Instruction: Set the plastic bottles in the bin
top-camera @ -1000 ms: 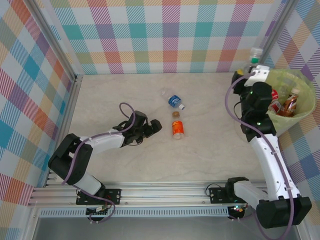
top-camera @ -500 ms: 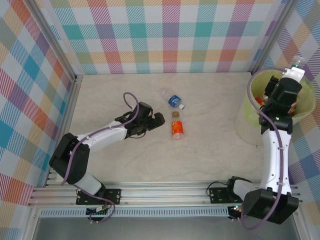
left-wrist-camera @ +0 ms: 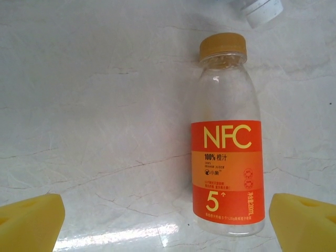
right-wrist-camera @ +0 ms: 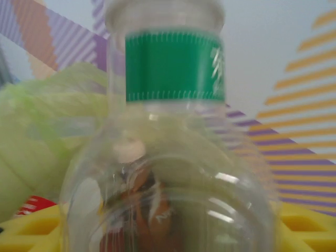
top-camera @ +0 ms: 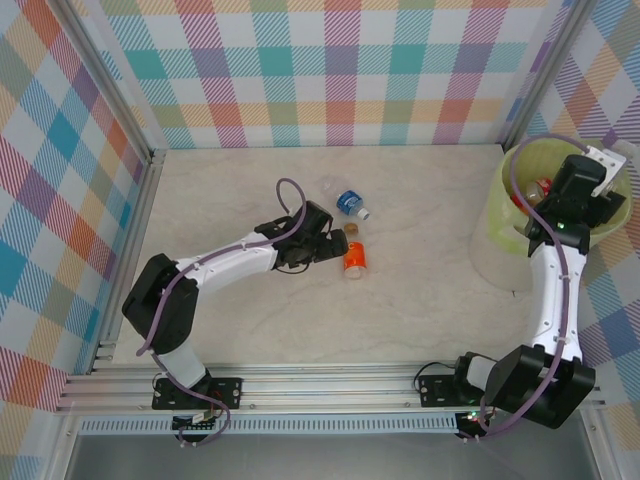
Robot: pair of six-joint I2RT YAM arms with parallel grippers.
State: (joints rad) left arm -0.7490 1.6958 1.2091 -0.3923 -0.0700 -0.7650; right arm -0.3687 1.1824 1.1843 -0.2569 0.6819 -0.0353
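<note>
right claw (top-camera: pixel 612 165) releasing green-banded bottle (right-wrist-camera: pixel 168 157), hovering over bin (top-camera: pixel 490 215) holding several already | left claw (left-wrist-camera: pixel 168 226) gaping, nearing orange-label bottle (left-wrist-camera: pixel 227 157) lying on counter (left-wrist-camera: pixel 94 105) | blue-label bottle (top-camera: pixel 350 203) waiting beside | three seemingly remaining

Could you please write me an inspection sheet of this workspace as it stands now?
Surface: pale marble-look table, two bottles lying on it.
Job's things: NFC orange-label bottle lying flat; blue-label bottle lying just beyond it; green-label bottle being released over the lime-green bin, which has more bottles inside.
Clutter: nothing seen.
End effectors: left end effector open, pads nearing the NFC bottle, not touching; right end effector opening to release the green-label bottle.
Cables: purple cable looping above the left arm; another along the right arm.
Surroundings: plaid walls; aluminium rail at the near edge.
</note>
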